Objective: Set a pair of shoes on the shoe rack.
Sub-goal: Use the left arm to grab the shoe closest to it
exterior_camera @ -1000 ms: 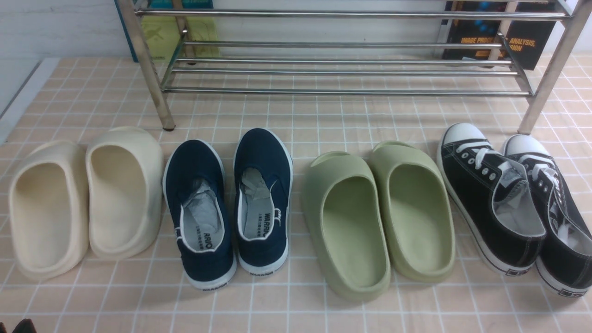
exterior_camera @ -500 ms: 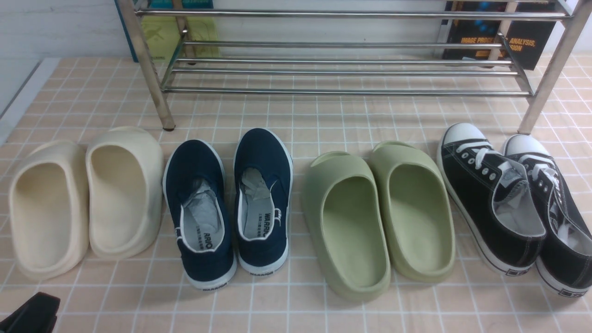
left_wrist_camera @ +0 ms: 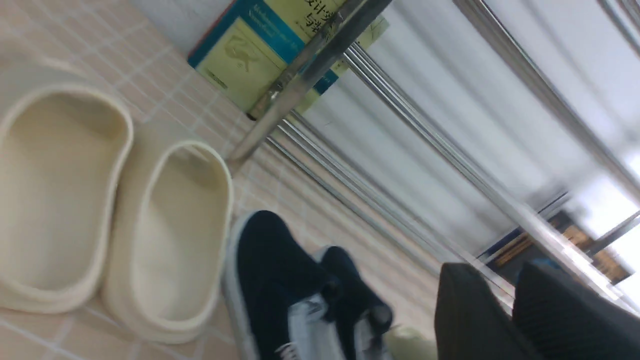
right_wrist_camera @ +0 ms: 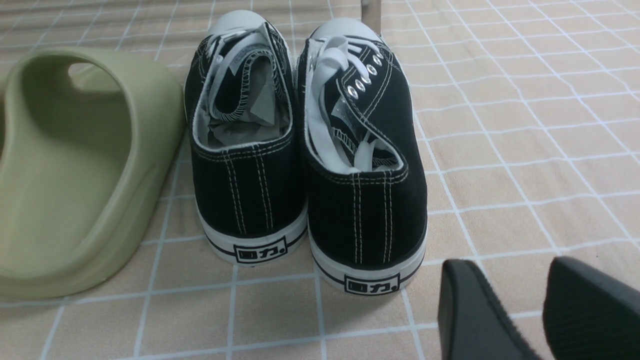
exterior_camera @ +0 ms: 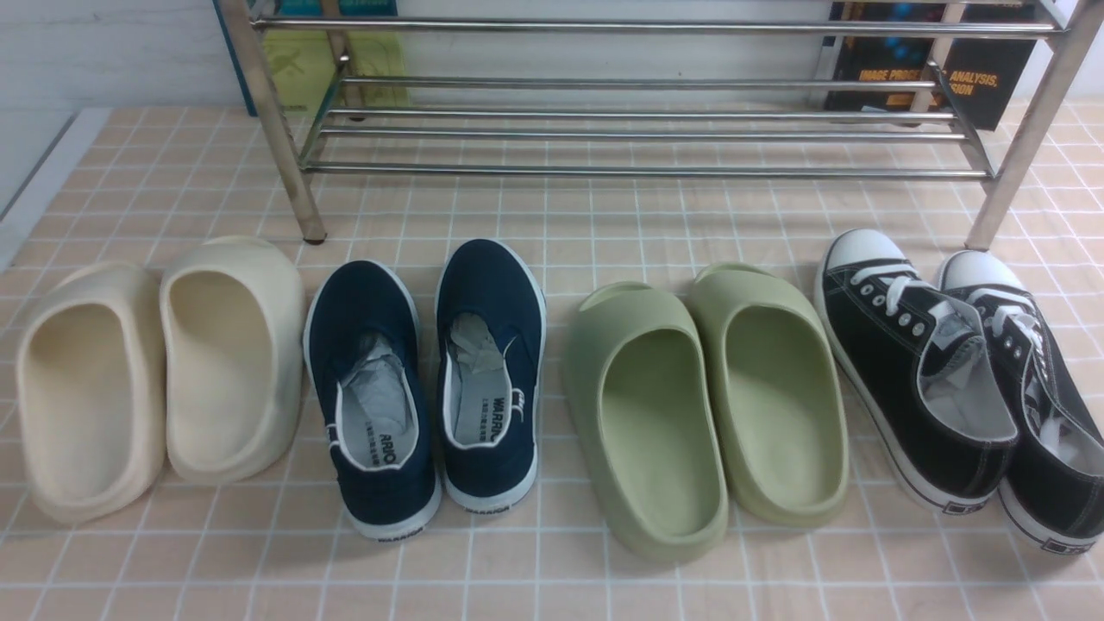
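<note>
Since the frame 0.5 s back, the dark tool tip at the front view's lower left corner has left that view; the shoes lie as they did.

Left navy shoe and right navy shoe stand side by side on the tiled surface, left of centre, short of the shoe rack. Both toes point away toward the rack, heels toward the robot. Each long axis runs near to far; the left one's toe leans slightly left and it sits a little nearer the robot. Their heels almost touch and their toes stand apart.

Bare tile lies between the toes and the rack's front rod, and another strip lies before the heels. The rack's left front leg stands just beyond the left toe. The cream slides crowd the left shoe's outer edge; a narrow gap parts the right shoe from the green slides. The black lace-up sneakers sit far right.

The left tool shows a narrow slit and holds nothing. The right tool stands a little wider, also holding nothing.
</note>
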Robot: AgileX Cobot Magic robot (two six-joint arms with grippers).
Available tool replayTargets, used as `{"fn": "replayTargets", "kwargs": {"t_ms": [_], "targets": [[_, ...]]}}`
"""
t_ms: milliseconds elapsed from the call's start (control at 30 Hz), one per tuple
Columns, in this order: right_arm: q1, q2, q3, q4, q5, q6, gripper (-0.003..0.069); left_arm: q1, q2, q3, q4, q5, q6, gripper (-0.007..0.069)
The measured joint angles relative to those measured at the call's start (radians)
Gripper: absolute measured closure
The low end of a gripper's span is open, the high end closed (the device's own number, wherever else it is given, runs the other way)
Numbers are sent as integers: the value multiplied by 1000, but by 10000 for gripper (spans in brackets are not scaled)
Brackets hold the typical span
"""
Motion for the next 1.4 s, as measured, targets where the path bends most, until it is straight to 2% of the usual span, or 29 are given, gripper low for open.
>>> {"fn": "replayTargets", "kwargs": {"t_ms": [133, 267, 367, 467, 633, 767, 833, 933, 967, 1000, 1167, 1200, 1233, 1400], "targets": [[0, 0, 0, 0, 0, 0, 420, 0, 273, -276, 193, 376, 106, 604], [0, 0, 0, 0, 0, 0, 420, 0, 520, -481, 315, 658, 223, 622], [0, 0, 0, 0, 0, 0, 420, 0, 671, -569, 354, 725, 290, 622], [0, 0, 0, 0, 0, 0, 420, -19, 754, -605, 360, 725, 307, 622], [0, 0, 0, 0, 0, 0, 420, -202, 941, -652, 355, 711, 315, 583], [0, 0, 0, 0, 0, 0, 420, -324, 1046, -655, 369, 681, 274, 532], [0, 0, 0, 0, 0, 0, 420, -387, 1120, -655, 388, 668, 225, 482], [0, 0, 0, 0, 0, 0, 420, -462, 1223, -655, 403, 640, 147, 363], [0, 0, 0, 0, 0, 0, 420, -465, 1229, -655, 404, 637, 142, 354], [0, 0, 0, 0, 0, 0, 420, -485, 1269, -655, 404, 618, 113, 297], [0, 0, 0, 0, 0, 0, 420, -498, 1389, -655, 395, 516, 39, 123], [0, 0, 0, 0, 0, 0, 420, -498, 1389, -655, 395, 512, 39, 123], [0, 0, 0, 0, 0, 0, 420, -498, 1427, -655, 393, 478, 12, 91], [0, 0, 0, 0, 0, 0, 420, -498, 1499, -655, 399, 388, -44, 77]]}}
